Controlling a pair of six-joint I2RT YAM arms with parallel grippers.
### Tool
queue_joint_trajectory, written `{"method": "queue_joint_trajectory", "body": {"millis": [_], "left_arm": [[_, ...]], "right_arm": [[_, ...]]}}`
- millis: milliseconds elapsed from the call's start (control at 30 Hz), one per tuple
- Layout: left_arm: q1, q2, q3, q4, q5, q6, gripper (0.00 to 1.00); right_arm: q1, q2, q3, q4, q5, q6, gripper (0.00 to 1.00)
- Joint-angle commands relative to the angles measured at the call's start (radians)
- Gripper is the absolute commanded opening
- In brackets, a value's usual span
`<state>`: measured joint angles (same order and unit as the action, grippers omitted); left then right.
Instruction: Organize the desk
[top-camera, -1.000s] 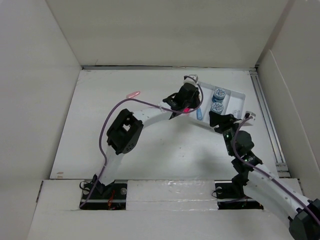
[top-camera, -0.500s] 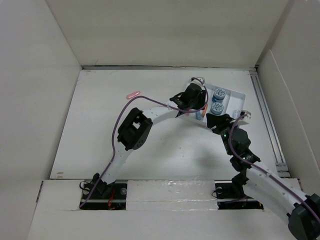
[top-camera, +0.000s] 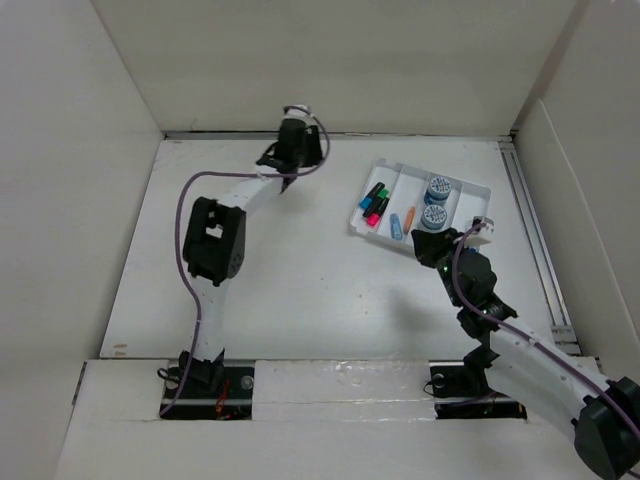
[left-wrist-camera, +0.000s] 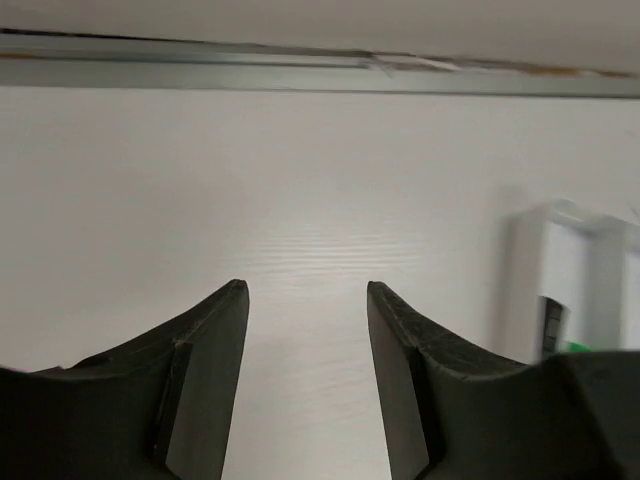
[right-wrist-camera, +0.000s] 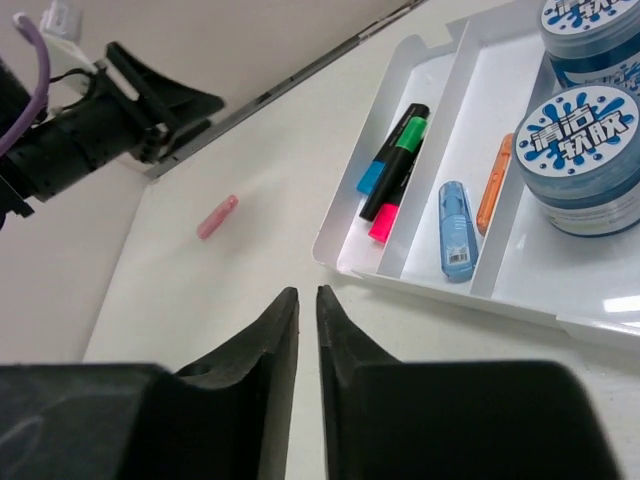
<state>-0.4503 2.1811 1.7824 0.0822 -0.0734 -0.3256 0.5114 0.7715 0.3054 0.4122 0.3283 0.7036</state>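
Since most loose items already sit in the tray (right-wrist-camera: 430, 285), the task looks nearly done; right gripper (right-wrist-camera: 306, 292) hovers well above the desk (top-camera: 300, 280) just short of the tray's near wall, jaws pinched almost together on nothing; markers (right-wrist-camera: 395, 160) fill one compartment, a blue stick-like item (right-wrist-camera: 455, 230) and an orange pen (right-wrist-camera: 493, 185) the next, two blue-lidded tubs (right-wrist-camera: 585, 150) beyond; past the tray one small pink piece (right-wrist-camera: 217, 216) lies alone on bare desk, apparently the last stray; farthest, left gripper (left-wrist-camera: 305, 290) by the back wall, near that piece but apart, jaws spread, empty; desk spans the whole floor between white panels.
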Motion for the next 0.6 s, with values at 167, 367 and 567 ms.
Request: {"method": "queue_joint_trajectory", "body": {"millis": [167,367,567], "left_arm": [[0.289,0.035,0.099,-0.257,0.38,0.439,0.56],[0.289,0.097,0.064,-0.352,0.299,0.536,0.56],[0.302,0.063,-0.023,-0.326,0.305,0.545,0.56]], "right_arm": [[-0.014,-0.032,0.046,0.033,-0.043,-0.012,0.45],[-0.014,-0.011,0.043,0.053,-0.057,-0.007,0.54],[-0.005,0.009,0.052,0.057,-0.064,-0.016,0.55]]}}
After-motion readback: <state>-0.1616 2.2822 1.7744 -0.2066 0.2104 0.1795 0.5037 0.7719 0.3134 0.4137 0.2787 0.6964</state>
